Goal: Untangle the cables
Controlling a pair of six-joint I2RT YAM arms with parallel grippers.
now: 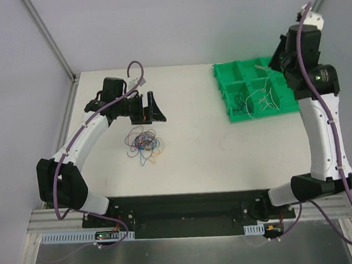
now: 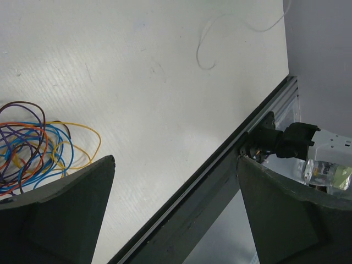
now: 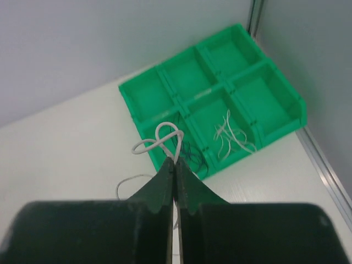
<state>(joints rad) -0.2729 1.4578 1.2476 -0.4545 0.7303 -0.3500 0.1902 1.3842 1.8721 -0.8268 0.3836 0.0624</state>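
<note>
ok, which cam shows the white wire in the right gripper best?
Right wrist: close up, the white wire loops out of the shut right gripper. Top external shows it only as a thin strand; left wrist doesn't show the grip.

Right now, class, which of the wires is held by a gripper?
The looped white wire, pinched in the shut right gripper by the green tray. The coloured tangle lies loose on the table beside the open left gripper.

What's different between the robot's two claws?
The left black claw gapes wide open, empty; the right black claw is pinched shut on a thin white wire. The left claw hangs by the tangle of coloured wires; the right by the green plastic tray. Both are two-fingered.
</note>
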